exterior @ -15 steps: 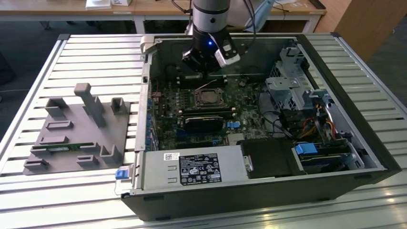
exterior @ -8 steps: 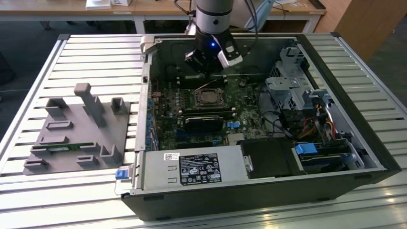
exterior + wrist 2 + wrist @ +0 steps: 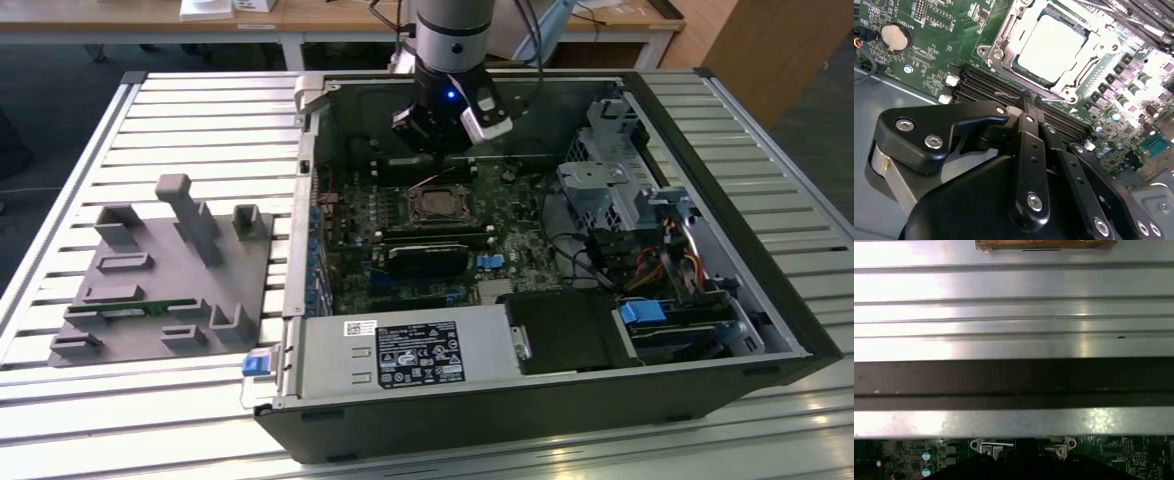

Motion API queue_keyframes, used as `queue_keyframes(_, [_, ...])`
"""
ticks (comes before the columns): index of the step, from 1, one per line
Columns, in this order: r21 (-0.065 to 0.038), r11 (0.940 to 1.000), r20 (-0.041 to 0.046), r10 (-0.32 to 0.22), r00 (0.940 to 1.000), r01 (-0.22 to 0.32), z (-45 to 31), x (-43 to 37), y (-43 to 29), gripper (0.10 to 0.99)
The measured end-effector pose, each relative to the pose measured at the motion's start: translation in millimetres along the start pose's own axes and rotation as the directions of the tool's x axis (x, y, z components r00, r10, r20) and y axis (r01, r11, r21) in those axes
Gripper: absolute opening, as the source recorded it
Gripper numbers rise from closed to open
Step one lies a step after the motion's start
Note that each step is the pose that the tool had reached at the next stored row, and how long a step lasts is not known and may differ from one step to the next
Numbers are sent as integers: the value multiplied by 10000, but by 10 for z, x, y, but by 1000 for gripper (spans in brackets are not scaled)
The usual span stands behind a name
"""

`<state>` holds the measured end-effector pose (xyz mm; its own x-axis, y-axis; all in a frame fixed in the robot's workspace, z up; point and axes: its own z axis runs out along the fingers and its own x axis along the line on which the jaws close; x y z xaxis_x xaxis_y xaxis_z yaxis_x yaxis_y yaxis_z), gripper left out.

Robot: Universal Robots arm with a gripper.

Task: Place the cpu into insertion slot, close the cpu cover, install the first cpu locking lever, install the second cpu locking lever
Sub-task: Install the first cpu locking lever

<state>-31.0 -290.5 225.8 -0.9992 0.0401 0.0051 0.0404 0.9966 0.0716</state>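
The cpu (image 3: 1054, 46) sits in the slot (image 3: 1004, 47), its pale face showing through the cut-out of the cover (image 3: 1089, 50), which appears to lie down flat over it. So placing the chip looks done, and closing the cover looks done or nearly so. In the exterior view the slot (image 3: 438, 206) is at the middle of the board (image 3: 350, 250) inside the open case (image 3: 747, 300), and the gripper (image 3: 447, 130) hangs just beyond its far edge.

In the second wrist view the gripper (image 3: 1030, 102) has its fingers (image 3: 1026, 120) drawn together to a narrow tip, which meets a thin wire-like lever (image 3: 1009, 94) that runs along the slot's near edge, over the memory slots (image 3: 979, 82). Whether the tip pinches the lever or merely presses it cannot be told. The work seems to stand at the levers; whether either is latched is unclear, so both count as left to finish.

As for writing, a white label and a large black label (image 3: 416, 352) lie on the power supply (image 3: 400, 385), but their print is too small to read. The board carries small white markings near a coin cell (image 3: 895, 36), equally unreadable. A grey fixture (image 3: 160, 285) stands on the table (image 3: 80, 130) to the exterior view's left of the case.
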Motion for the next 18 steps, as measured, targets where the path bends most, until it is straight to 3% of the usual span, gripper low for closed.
queue_keyframes(18, [0,10000,-1,-1,10000,1,100,-128,48,106])
